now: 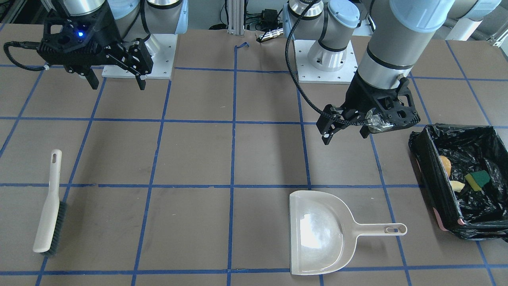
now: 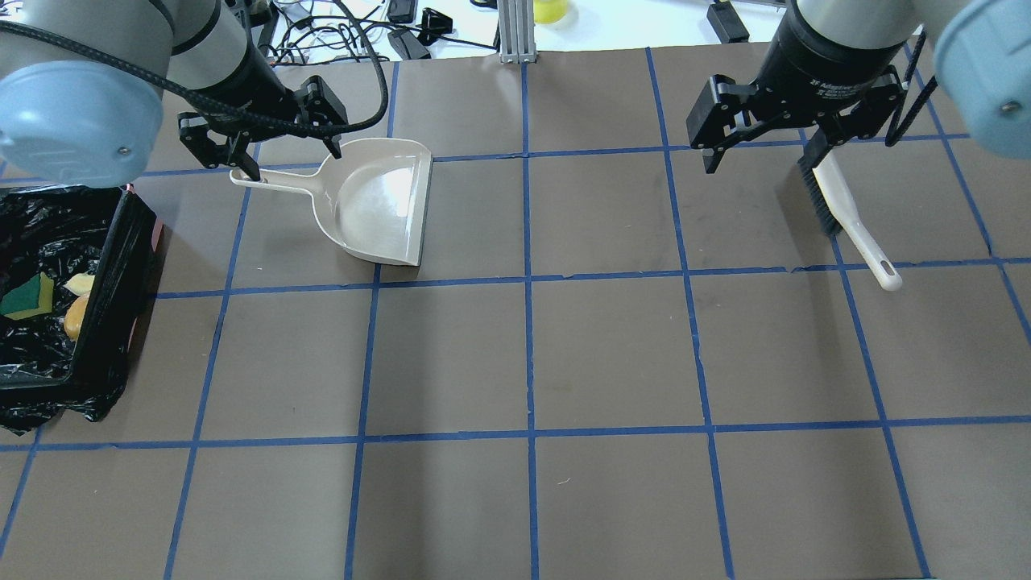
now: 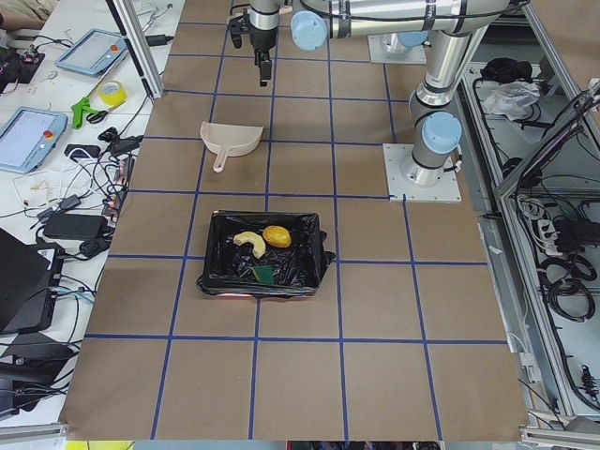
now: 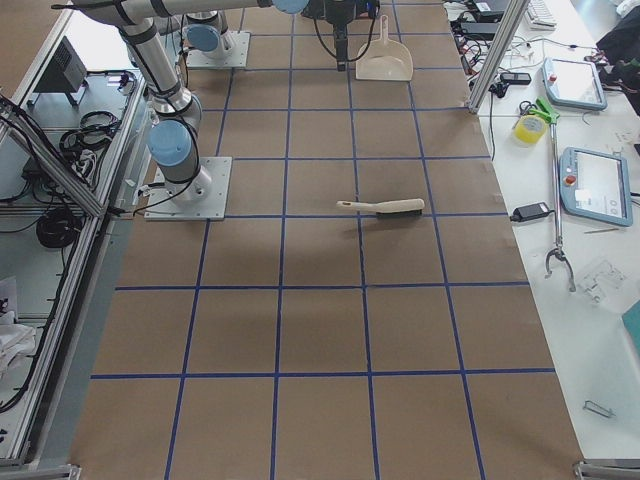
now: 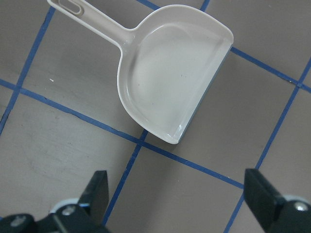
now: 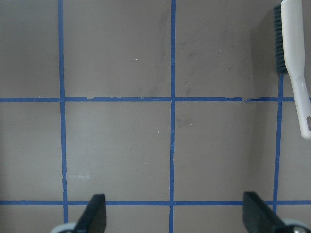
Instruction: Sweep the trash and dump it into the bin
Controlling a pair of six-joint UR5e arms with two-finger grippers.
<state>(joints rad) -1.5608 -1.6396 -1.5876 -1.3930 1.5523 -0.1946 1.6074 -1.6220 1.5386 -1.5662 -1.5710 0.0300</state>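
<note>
All three pieces of trash lie inside the bin [image 1: 421,155]: the golden-brown lump [image 1: 445,165], the pale crescent [image 1: 456,186] and the yellow-and-green sponge [image 1: 477,179]. The overhead view shows them too, in the black-lined bin [image 2: 113,274] at the left edge. The beige dustpan [image 2: 378,201] lies flat on the table with nothing in it. My left gripper [image 2: 294,161] hovers open and empty near the dustpan, well above it [image 5: 179,196]. My right gripper [image 2: 757,161] is open and empty, raised beside the brush [image 2: 846,209], which lies on the table.
The brown table has a blue tape grid. Cables and an aluminium post [image 2: 515,32] stand along the far edge. In the side view, tablets, tape and tools lie on a white bench [image 4: 580,150] beside the table.
</note>
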